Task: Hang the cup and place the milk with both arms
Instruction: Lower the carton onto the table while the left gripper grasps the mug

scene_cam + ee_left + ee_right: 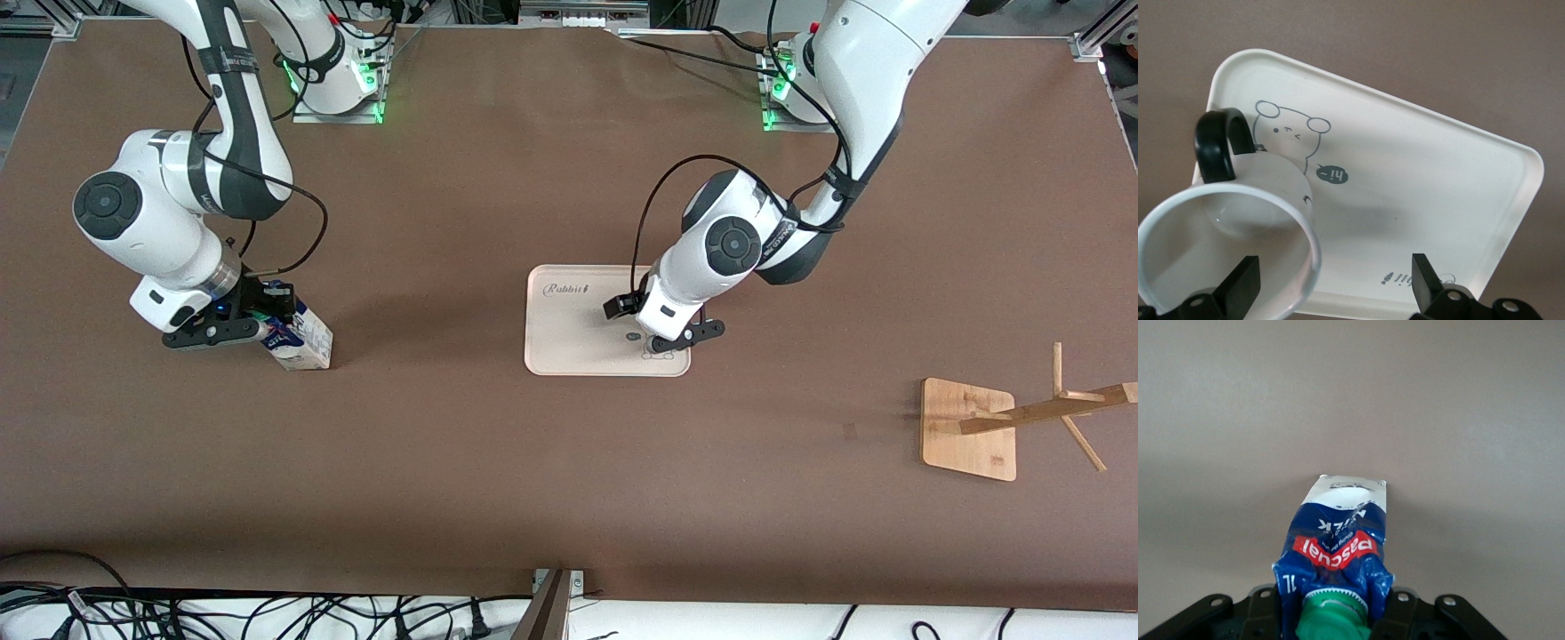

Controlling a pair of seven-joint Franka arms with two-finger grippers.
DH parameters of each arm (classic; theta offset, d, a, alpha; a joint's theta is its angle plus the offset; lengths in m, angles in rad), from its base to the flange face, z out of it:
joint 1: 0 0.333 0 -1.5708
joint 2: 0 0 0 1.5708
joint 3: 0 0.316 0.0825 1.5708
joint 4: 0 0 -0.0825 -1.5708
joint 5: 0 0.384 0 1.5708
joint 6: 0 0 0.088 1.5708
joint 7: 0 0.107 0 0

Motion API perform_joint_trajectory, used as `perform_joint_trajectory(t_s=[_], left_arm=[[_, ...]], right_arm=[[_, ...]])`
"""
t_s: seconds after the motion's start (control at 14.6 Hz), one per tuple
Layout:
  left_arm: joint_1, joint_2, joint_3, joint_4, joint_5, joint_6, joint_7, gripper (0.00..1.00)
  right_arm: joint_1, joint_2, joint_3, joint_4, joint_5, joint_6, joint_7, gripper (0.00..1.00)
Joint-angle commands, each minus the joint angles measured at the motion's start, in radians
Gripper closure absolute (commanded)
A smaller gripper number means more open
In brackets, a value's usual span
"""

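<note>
The milk [300, 340] is a blue and white carton with a green cap, held just over the table at the right arm's end. My right gripper [267, 320] is shut on its crumpled blue top; the right wrist view shows the milk [1338, 540] squeezed in my right gripper [1333, 603]. The cup [1228, 240], white with a black loop handle [1217, 143], sits on the cream tray [1418, 187]. My left gripper [1335, 283] is open, one finger [1245, 290] over the cup's mouth, the other outside its rim. In the front view my left gripper [677, 342] hides the cup.
The cream tray [569, 347], with a bear drawing and "Rabbit" lettering, lies mid-table. A wooden rack [967, 443] with a square base, a post and pegs stands toward the left arm's end, nearer the front camera. Cables lie along the table's front edge.
</note>
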Motion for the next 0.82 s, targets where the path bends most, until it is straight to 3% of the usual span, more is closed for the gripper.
perform_joint_trajectory(t_s=[0.0, 0.14, 0.21, 0.27, 0.41, 0.55, 0.75], left_arm=[[-0.004, 0.009, 0.030, -0.007, 0.021, 0.013, 0.006, 0.05], [-0.004, 0.009, 0.041, 0.003, 0.021, 0.012, 0.066, 0.63], [-0.004, 0.010, 0.041, 0.007, 0.019, 0.012, 0.077, 0.83], [-0.004, 0.010, 0.043, 0.008, 0.021, 0.012, 0.078, 0.93], [-0.004, 0.010, 0.043, 0.008, 0.021, 0.012, 0.082, 1.00], [-0.004, 0.012, 0.043, 0.008, 0.021, 0.013, 0.089, 1.00], [0.000, 0.003, 0.058, 0.008, 0.021, 0.012, 0.114, 1.00]], right_arm=[[0.002, -0.021, -0.001, -0.023, 0.024, 0.002, -0.074, 0.55], [0.002, -0.021, -0.001, -0.021, 0.024, -0.021, -0.094, 0.55], [0.002, -0.021, -0.001, -0.021, 0.023, -0.034, -0.094, 0.55], [0.002, -0.021, -0.003, -0.020, 0.024, -0.041, -0.094, 0.55], [-0.001, -0.015, -0.003, -0.017, 0.023, -0.041, -0.096, 0.50], [-0.007, -0.003, -0.003, -0.009, 0.024, -0.038, -0.094, 0.00], [-0.007, -0.004, -0.006, -0.003, 0.037, -0.039, -0.092, 0.00]])
